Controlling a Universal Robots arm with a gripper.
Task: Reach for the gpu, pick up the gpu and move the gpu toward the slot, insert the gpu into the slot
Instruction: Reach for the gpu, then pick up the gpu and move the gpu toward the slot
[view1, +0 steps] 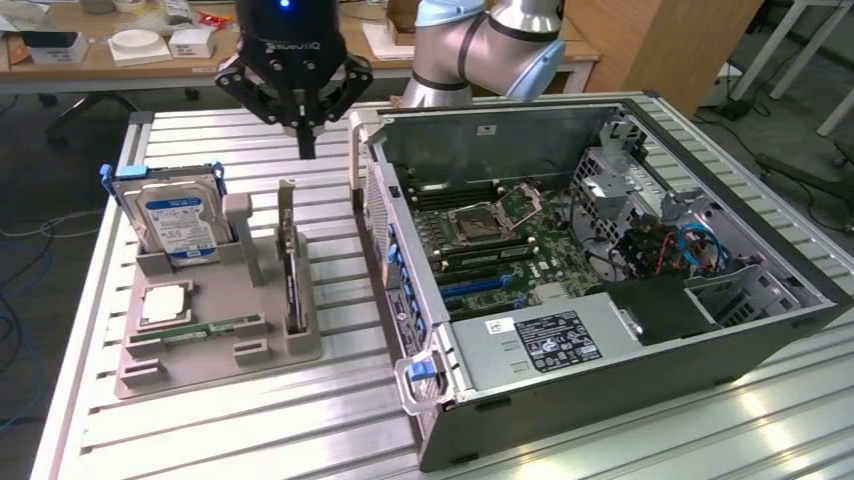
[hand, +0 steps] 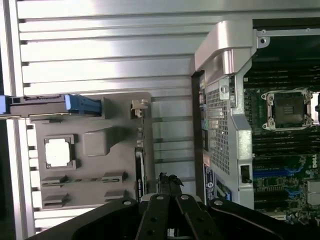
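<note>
Above the card: open air is left between the gripper (view1: 306, 150), its fingers pressed together, and the top edge of the upright graphics card (view1: 288, 262).
Exterior view's left of the card: the way is blocked by a raised block of the grey holder (view1: 187, 365) and, past it, by the standing hard drive (view1: 176, 222).
Exterior view's right of the card: a narrow strip of bare table (view1: 227, 430) is left before the tall wall of the computer case (view1: 601, 370).
Case interior: the top is open and the motherboard (view1: 534, 250) is uncovered mid-frame.
Slot: the slot (view1: 470, 287) is hemmed by the near wall.
Centre right: cables (view1: 661, 250) are crowded there.
Lower left: broad bare table is seen.
</note>
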